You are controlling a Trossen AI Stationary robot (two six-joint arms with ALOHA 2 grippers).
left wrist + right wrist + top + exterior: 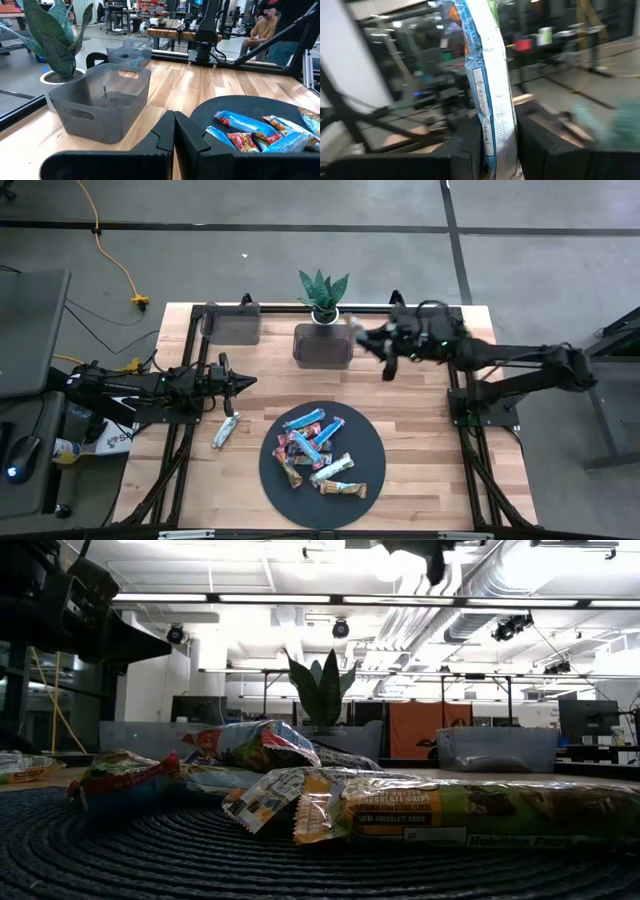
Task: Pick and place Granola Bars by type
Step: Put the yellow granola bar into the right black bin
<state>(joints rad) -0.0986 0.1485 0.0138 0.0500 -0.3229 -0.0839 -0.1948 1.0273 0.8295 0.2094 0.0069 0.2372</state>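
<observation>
The right tool (499,145) clenches one granola bar (485,90) near the grey bin (322,346). The left tool (175,135) sits clamped empty. Most bars (318,448) remain on the round mat (372,470), so sorting looks barely begun.

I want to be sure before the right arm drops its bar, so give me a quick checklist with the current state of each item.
1. Right gripper shut on a granola bar: ok.
2. Right gripper beside the middle bin, not over it: not ok.
3. Bar's type matches that bin: cannot tell.
4. Left gripper shut, empty, waiting at the table's left: ok.
5. Bars left on the mat: ok.
6. One bar lies off the mat: not ok.
</observation>
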